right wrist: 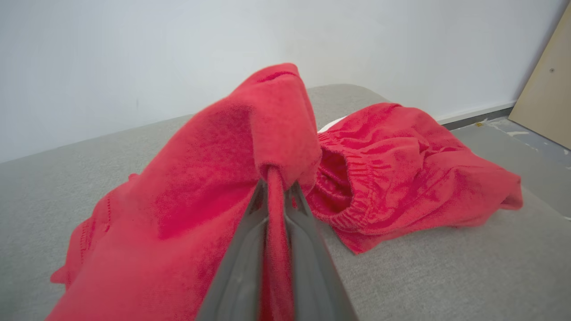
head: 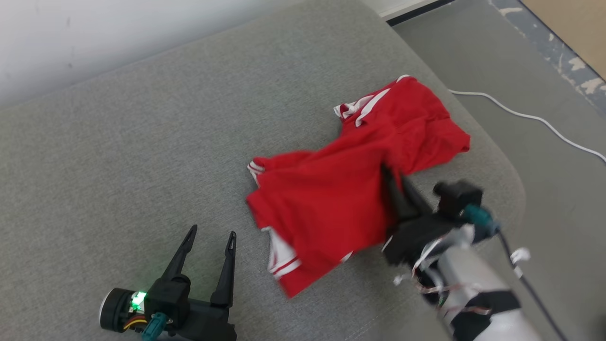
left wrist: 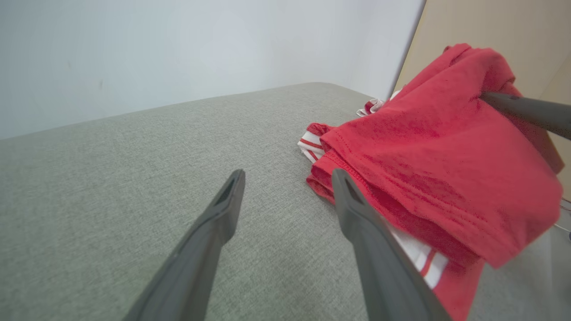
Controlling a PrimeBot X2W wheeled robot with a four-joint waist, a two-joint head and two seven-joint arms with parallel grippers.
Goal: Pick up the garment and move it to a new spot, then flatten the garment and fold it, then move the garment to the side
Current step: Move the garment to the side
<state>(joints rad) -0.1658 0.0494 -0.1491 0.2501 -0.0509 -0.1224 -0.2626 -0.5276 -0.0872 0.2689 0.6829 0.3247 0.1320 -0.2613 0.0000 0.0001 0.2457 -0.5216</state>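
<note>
A red garment (head: 341, 189) with white stripes lies crumpled on the grey cushion (head: 142, 156), partly lifted on its right side. My right gripper (head: 393, 177) is shut on a fold of the red garment (right wrist: 250, 147), whose cloth drapes over the fingertips (right wrist: 276, 187). An elastic waistband (right wrist: 348, 187) shows to the right of them. My left gripper (head: 210, 234) stands open above the cushion, just left of the garment's hem (left wrist: 352, 165), with nothing between its fingers (left wrist: 223, 209). The right gripper's finger (left wrist: 526, 111) pokes into the cloth at the far right of the left wrist view.
The cushion's rounded right edge (head: 502, 161) drops to a grey floor (head: 544, 71), where a white cable (head: 521, 116) runs. A white wall (head: 94, 38) stands behind the cushion. A tan board (right wrist: 548, 89) leans at the right.
</note>
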